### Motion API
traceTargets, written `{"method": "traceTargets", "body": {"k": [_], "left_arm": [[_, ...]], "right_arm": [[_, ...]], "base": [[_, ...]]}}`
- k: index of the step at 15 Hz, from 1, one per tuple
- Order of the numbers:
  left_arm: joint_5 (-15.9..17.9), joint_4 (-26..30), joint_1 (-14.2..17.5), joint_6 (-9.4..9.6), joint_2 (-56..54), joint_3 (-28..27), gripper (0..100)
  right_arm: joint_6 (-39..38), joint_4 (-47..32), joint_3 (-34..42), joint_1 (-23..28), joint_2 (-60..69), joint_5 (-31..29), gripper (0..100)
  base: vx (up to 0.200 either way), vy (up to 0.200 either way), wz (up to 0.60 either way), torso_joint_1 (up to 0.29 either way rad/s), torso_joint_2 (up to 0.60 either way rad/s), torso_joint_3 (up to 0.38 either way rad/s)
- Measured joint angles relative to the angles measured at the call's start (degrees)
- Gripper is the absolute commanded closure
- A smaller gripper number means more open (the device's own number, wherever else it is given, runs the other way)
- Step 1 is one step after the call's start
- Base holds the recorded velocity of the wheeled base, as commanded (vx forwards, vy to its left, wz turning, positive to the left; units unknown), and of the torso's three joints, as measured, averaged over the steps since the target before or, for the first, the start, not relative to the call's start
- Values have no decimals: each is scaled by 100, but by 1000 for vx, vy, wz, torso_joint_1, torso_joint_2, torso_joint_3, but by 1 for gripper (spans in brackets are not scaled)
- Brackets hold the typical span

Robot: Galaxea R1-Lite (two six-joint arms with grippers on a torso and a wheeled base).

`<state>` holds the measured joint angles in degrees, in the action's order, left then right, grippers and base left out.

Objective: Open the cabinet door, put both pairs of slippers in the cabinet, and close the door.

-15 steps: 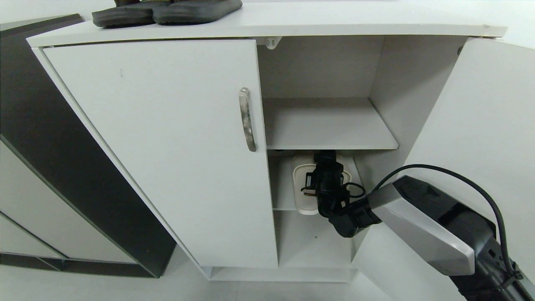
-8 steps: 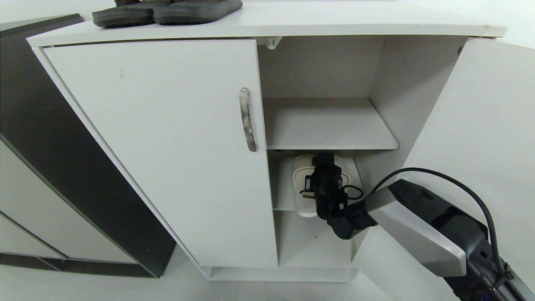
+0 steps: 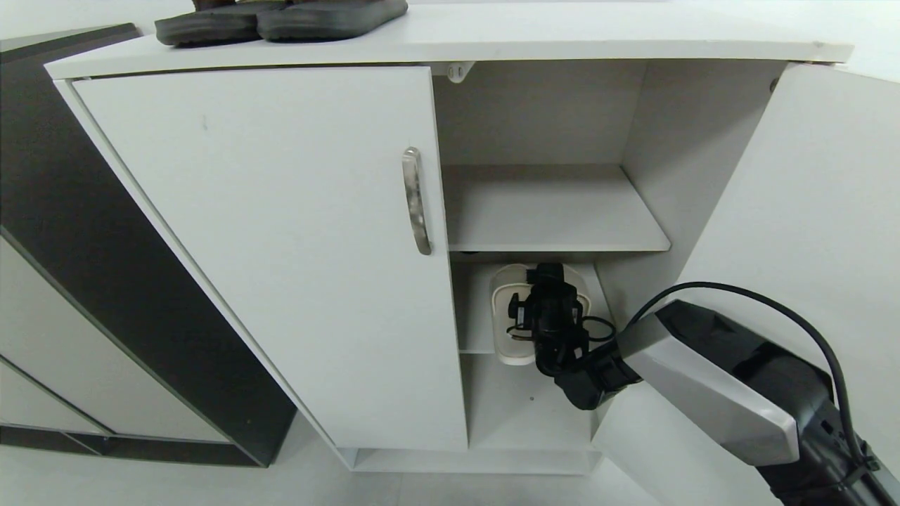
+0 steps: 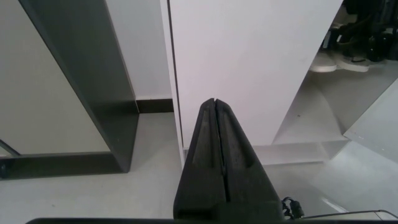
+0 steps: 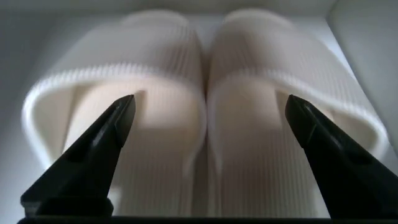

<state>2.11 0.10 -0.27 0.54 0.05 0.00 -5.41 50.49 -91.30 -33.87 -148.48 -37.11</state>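
Cream slippers [image 3: 508,318], apparently on cabinet shelf [image 3: 472,325]

Dark-framed furniture unit [image 3: 105,267] with pale panel [image 3: 42,351] at left, light floor [image 3: 176,485] underneath

You have one cabinet [image 3: 562,31]; one closed door [image 3: 267,246] and one open door [image 3: 808,211]; one handle [image 3: 416,200]; two dark slippers [image 3: 281,21]; two white slippers [image 5: 186,137].
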Motion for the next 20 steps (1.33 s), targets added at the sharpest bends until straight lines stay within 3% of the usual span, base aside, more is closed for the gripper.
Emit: {"method": "traceTargets", "body": {"k": [5,9,11,20], "left_arm": [[7,0,0,-10,0,0,100],[7,0,0,0,0,0,100],[10,0,0,-7,0,0,100],[18,-2,5,-2,0,0,100]], "right_arm": [[0,909,1921,-340,951,-28,0],[5,2160,4148,-708,1836,-46,0],[24,2699,4786,-824,2108,-41,0],[85,2726,4970,-869,2269,-30,0]], "base": [[0,0,0,0,0,0],[0,0,0,0,0,0],[0,0,0,0,0,0],[-178,0,0,3,1,3]]}}
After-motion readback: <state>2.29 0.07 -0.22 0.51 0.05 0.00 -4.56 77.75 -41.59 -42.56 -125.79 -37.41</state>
